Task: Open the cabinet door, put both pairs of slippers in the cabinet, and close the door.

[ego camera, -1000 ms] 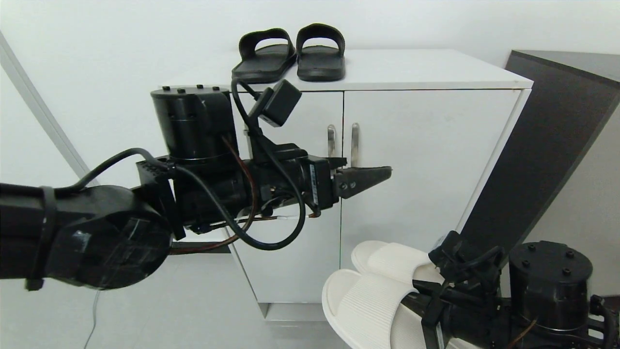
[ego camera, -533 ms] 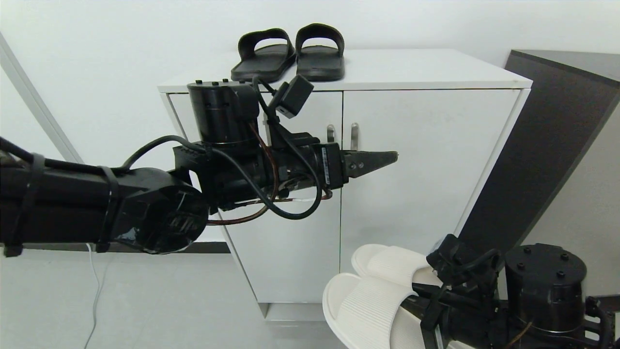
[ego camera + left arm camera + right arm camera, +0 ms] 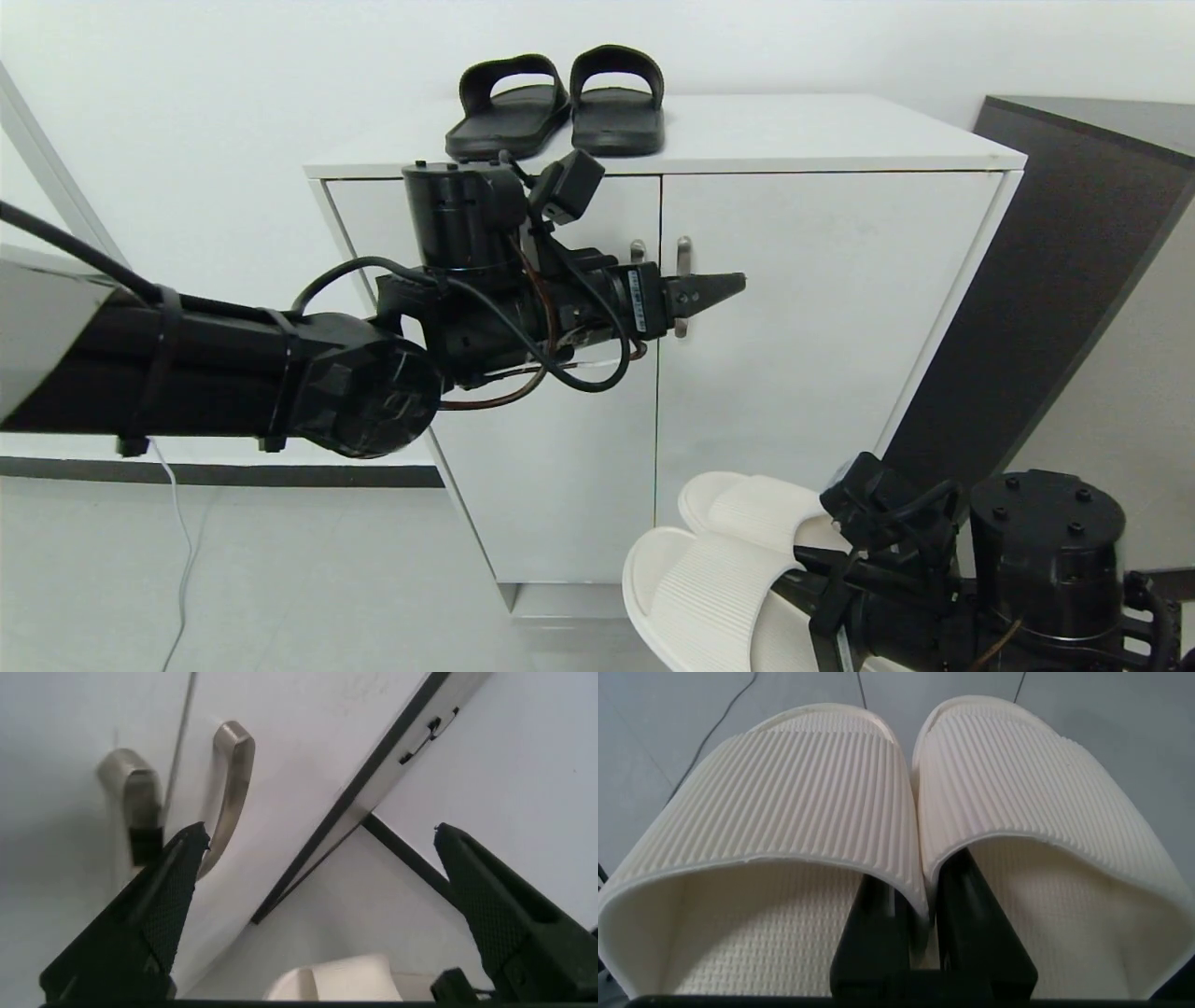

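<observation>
We see the left gripper [image 3: 318, 835], its knurled black fingers [image 3: 154, 915] apart at the curved metal handle [image 3: 231, 779] of the shut white door [image 3: 822, 327], perhaps straddling it, smooth black slippers [image 3: 560, 103] above on the cabinet top [image 3: 822, 131]; below, the right gripper [image 3: 918, 910] clamps the ribbed cream slippers [image 3: 775, 812] together.

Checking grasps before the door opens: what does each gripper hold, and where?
The right gripper clamps the white slippers together by their adjoining strap edges; the left gripper is open, empty.
</observation>
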`<state>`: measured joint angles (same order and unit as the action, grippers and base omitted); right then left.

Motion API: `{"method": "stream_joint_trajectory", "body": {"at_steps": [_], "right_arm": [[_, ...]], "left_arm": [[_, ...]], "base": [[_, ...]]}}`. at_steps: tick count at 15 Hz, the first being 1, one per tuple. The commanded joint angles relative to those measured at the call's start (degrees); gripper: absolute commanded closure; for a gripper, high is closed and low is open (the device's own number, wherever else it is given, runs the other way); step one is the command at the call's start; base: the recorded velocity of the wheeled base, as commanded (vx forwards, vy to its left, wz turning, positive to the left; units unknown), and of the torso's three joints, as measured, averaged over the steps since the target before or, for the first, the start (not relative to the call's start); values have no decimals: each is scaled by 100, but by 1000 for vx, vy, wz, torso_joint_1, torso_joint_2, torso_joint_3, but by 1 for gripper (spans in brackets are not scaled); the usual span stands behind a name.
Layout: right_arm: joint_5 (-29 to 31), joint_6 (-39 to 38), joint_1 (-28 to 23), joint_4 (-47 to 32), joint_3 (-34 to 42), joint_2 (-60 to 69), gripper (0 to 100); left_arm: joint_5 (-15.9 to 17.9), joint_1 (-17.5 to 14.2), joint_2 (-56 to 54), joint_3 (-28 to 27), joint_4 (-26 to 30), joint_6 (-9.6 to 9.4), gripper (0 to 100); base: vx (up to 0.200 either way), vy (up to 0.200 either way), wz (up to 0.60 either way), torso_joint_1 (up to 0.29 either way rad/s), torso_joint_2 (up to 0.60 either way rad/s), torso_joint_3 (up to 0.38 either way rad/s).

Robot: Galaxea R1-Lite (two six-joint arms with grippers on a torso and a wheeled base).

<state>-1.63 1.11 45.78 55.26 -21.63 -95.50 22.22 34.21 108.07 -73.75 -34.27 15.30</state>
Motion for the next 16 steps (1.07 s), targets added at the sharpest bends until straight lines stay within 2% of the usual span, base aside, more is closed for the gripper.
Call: {"method": "stream_joint_trajectory", "body": {"at_steps": [1, 4, 7, 8, 11, 14, 16], "right_arm": [[-4, 3, 2, 2, 1, -12, 100], [-4, -5, 2, 2, 1, -12, 100], [5, 3, 2, 2, 9, -12, 100], [5, 3, 2, 2, 27, -4, 100], [-21, 3, 2, 2, 124, 5, 100], [-39, 3, 10, 2, 159, 102, 100], [-338, 12, 10, 2, 273, 181, 100]], "left_arm": [[-87, -19, 320, -254, 8, -1, 0], [-87, -54, 505, -605, 412, -1, 0], [-78, -46, 549, -728, 474, -1, 0], [-78, -46, 540, -719, 465, -1, 100], [-78, -46, 443, -588, 430, 8, 100], [-78, -28, 171, -227, 412, -1, 100], [-60, 60, -111, 89, 403, -18, 100]], "base": [[0, 0, 0, 0, 0, 0], [0, 0, 0, 0, 0, 0], [0, 0, 0, 0, 0, 0], [0, 0, 0, 0, 0, 0], [0, 0, 0, 0, 0, 0], [0, 0, 0, 0, 0, 0], [0, 0, 0, 0, 0, 0]]}}
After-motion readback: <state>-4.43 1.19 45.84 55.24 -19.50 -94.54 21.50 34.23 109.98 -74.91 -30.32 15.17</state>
